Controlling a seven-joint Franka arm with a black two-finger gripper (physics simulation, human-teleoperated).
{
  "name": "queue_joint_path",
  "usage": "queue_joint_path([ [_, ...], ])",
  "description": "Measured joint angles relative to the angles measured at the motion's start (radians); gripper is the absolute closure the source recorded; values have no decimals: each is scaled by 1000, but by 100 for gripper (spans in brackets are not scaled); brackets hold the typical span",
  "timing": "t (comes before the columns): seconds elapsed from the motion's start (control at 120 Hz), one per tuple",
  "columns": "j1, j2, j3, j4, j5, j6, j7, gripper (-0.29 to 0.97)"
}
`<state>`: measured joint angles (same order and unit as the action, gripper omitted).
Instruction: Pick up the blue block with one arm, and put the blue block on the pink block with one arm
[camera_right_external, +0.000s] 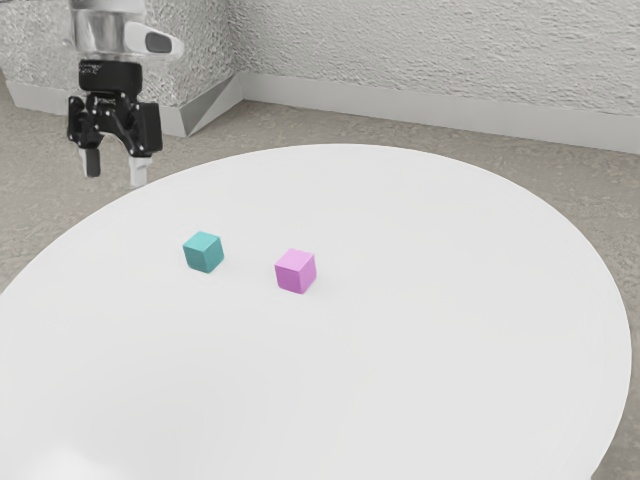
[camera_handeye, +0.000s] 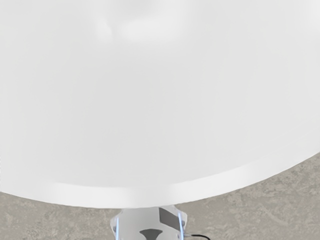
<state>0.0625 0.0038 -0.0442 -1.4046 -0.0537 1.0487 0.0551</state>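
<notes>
Your end effector (camera_right_external: 115, 168) hangs spread and empty over the tabletop (camera_right_external: 400, 350) edge; blue block (camera_right_external: 203, 251), near pink block (camera_right_external: 296, 270), awaits pickup and stacking.

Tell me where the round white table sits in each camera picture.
Exterior view: the round white table spans the middle, carrying a blue-green block and a pink block.
Wrist view: the table's bare top and curved rim.
Shared landmark: speckled grey floor beyond the rim.
</notes>
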Motion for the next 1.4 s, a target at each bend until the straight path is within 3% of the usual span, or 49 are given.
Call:
queue_joint_path([
  [0.217,19,-2,-1,3,-3,225,28,0],
  [0.317,-49,19,79,284,10,232,34,0],
  [0.367,-25,144,105,328,13,276,36,1],
  [0.442,235,399,114,366,7,385,35,1],
  [0.483,313,521,110,385,1,459,34,0],
  [0.592,381,781,68,421,-7,665,31,0],
  [0.65,377,852,51,448,-1,756,27,0],
  [0.85,371,869,29,417,7,921,6,0],
  [1.1,387,868,-55,412,84,889,85,0],
  [1.275,403,875,-77,411,58,851,172,0],
  [1.4,403,938,-88,458,60,844,221,0],
])
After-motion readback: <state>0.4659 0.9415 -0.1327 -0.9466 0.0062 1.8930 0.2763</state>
